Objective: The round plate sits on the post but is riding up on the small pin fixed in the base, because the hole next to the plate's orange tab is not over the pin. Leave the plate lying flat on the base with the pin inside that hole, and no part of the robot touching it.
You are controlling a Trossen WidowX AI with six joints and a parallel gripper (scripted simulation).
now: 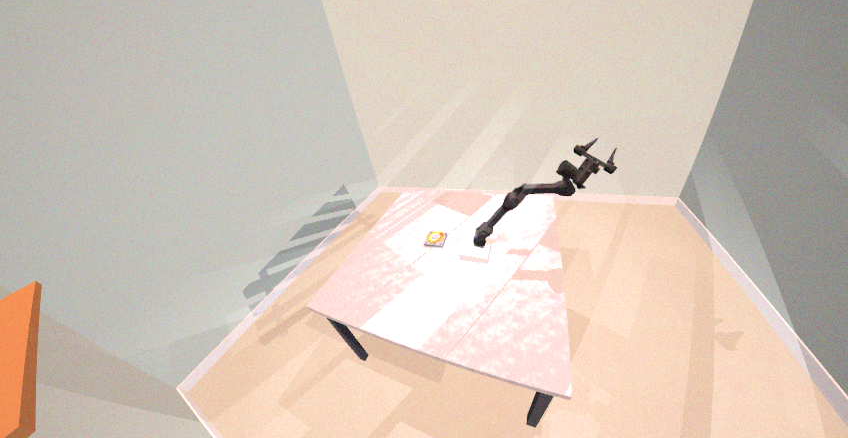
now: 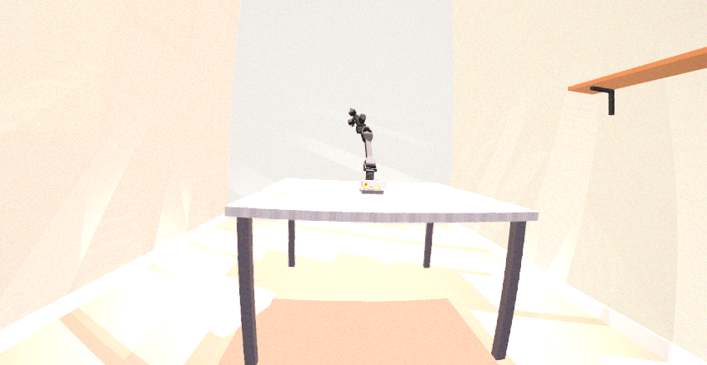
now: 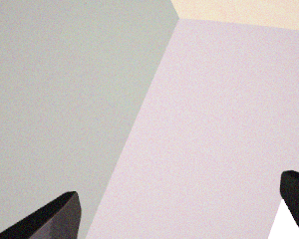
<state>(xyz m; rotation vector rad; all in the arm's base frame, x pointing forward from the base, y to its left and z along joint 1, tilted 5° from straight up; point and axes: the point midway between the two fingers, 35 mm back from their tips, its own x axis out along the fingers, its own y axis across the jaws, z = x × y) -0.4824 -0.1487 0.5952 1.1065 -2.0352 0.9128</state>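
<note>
The round plate (image 1: 430, 237) (image 2: 378, 187) is yellow with a pale centre and sits on the square grey base (image 1: 433, 245) (image 2: 372, 191). A small orange-red spot, seemingly the tab, shows on its left side in the exterior view. The plate is too small in view to tell its tilt; the pin and the hole cannot be made out. My gripper (image 1: 605, 144) (image 2: 349, 117) (image 3: 181, 193) is open and empty, raised high above the table and well away from the plate. The wrist view shows neither plate nor base.
The arm stands on a pale block (image 1: 474, 257) on the table (image 1: 499, 344) (image 2: 317, 205), beside the grey base. An orange shelf (image 1: 17, 362) (image 2: 649, 70) is on a wall, far from the arm. Bright patches of light wash out much of the table top.
</note>
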